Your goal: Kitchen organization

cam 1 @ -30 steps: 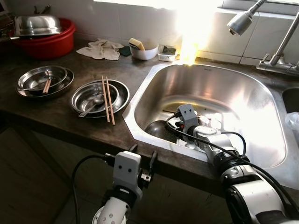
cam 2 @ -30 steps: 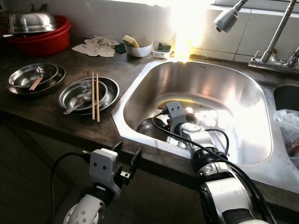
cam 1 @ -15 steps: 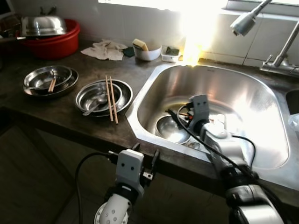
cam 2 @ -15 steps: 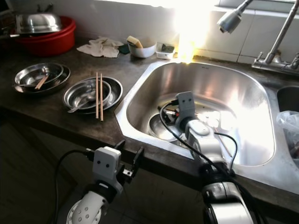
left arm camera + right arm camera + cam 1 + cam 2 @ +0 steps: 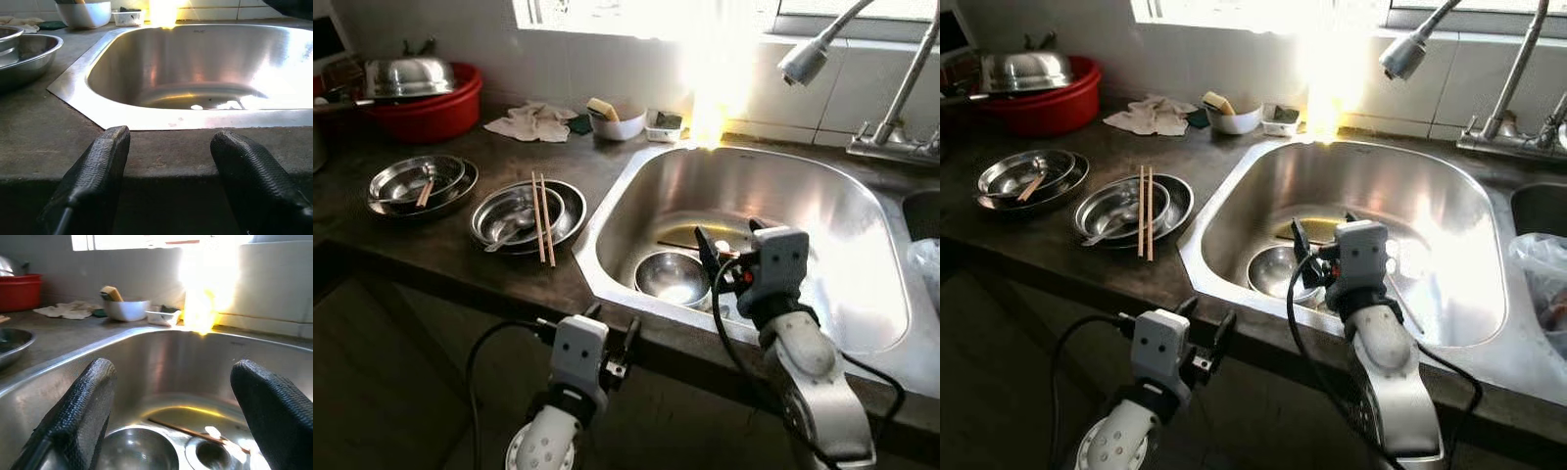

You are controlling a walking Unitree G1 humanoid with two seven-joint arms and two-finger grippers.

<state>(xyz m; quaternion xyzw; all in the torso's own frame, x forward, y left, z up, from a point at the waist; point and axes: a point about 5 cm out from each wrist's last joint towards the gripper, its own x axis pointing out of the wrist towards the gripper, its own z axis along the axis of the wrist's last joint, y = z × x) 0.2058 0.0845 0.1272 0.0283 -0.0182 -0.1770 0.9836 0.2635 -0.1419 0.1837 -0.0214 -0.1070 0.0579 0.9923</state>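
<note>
Hovering above the near half of the large stainless steel sink (image 5: 822, 211), our right gripper (image 5: 729, 257) has its two black fingers spread wide with nothing between them. Just beside and below it, a small round steel bowl (image 5: 674, 277) sits upright on the sink floor, and a thin brown chopstick (image 5: 183, 430) lies across the bottom near the drain (image 5: 209, 454). We judge the step in hand to be raising the gripper away from that bowl, which has just been set down in the sink and let go. To pick the bowl up again, we would lower the gripper so one finger goes inside the bowl's rim and the other outside, then close firmly, since polished steel is likely slippery. To our left on the desk, a pair of wooden chopsticks (image 5: 540, 205) rests across stacked shallow steel dishes (image 5: 524, 215); these could be knocked off if we swing the bowl low. Our left gripper (image 5: 607, 338) waits at the desk's front edge, its fingers apart and empty.
</note>
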